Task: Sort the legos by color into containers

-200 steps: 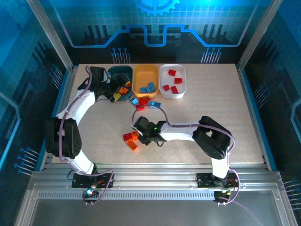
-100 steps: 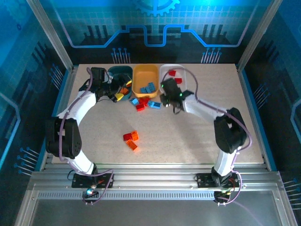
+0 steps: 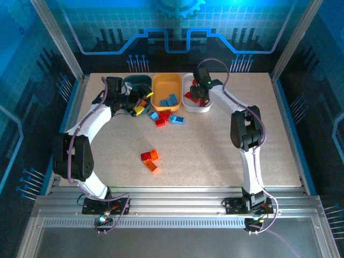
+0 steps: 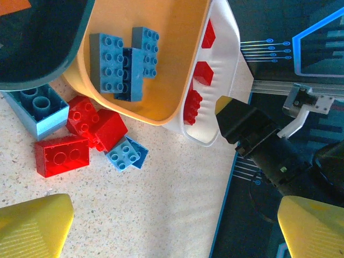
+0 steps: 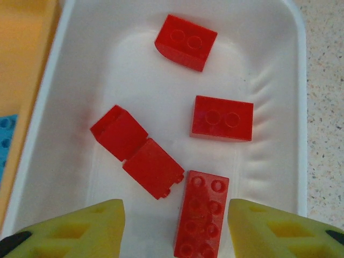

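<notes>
So the right gripper (image 3: 200,92) is hanging right over the white tub (image 3: 207,108). From its wrist cam we see the fingers (image 5: 70,231) spread apart with nothing pinched, so it's let go. Straight below it there are five red bricks (image 5: 221,118) in that tub. One long red brick (image 5: 201,220) lies under the gap between the fingers, not touching either pad. Just off to that gripper's left is the yellow tub (image 3: 161,86) with a few blue bricks (image 4: 121,62) in it. The left gripper (image 4: 172,220) is over by the teal tub (image 3: 137,81), jaws as wide as they go and holding nothing. Right in front of it, on the table against the yellow tub, we've got a loose bunch (image 3: 164,117) of red and blue bricks that aren't sorted yet. A small red and orange pile (image 3: 149,158) sits well away from both grippers, back toward the arm bases.
</notes>
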